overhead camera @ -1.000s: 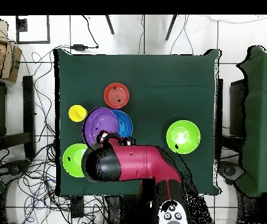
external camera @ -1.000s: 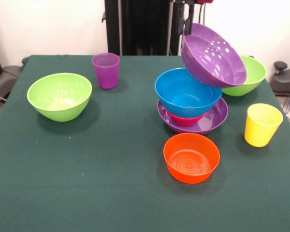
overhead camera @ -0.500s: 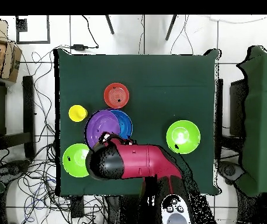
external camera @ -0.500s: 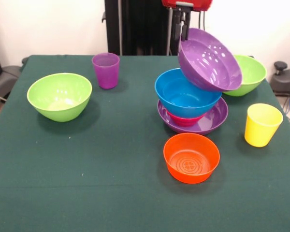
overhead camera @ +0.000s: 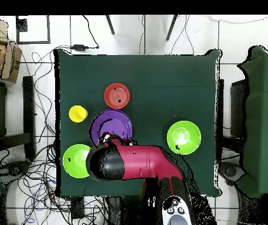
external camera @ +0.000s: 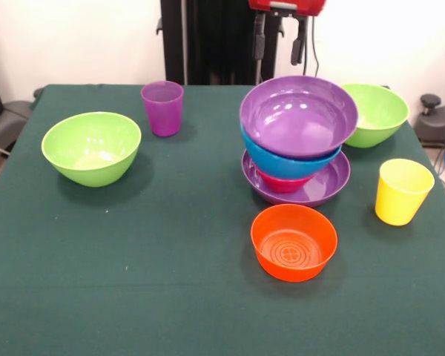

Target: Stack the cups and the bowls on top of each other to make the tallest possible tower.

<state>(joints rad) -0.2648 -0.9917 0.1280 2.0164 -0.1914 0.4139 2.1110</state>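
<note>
The tower stands right of centre in the front view: a wide purple base bowl (external camera: 335,180), a red-pink bowl (external camera: 282,184), the large blue bowl (external camera: 280,160) and a second purple bowl (external camera: 297,117) upright on top; from overhead (overhead camera: 111,124) the top bowl hides the rest. My gripper (external camera: 277,46) hangs open and empty just above and behind the tower. The orange bowl (external camera: 293,241) sits in front of it. Lime green bowls stand at the left (external camera: 91,147) and far right (external camera: 380,113). The purple cup (external camera: 162,107) and yellow cup (external camera: 403,190) stand apart. The small translucent blue bowl is hidden.
The green-covered table (external camera: 156,282) has its near edge below the orange bowl. From overhead my red and black arm (overhead camera: 139,163) covers the table's bottom middle and hides the purple cup. Cables lie on the floor around the table.
The purple bowl, held tilted above the blue bowl before, now rests upright on it. The gripper has let it go and stands open above.
</note>
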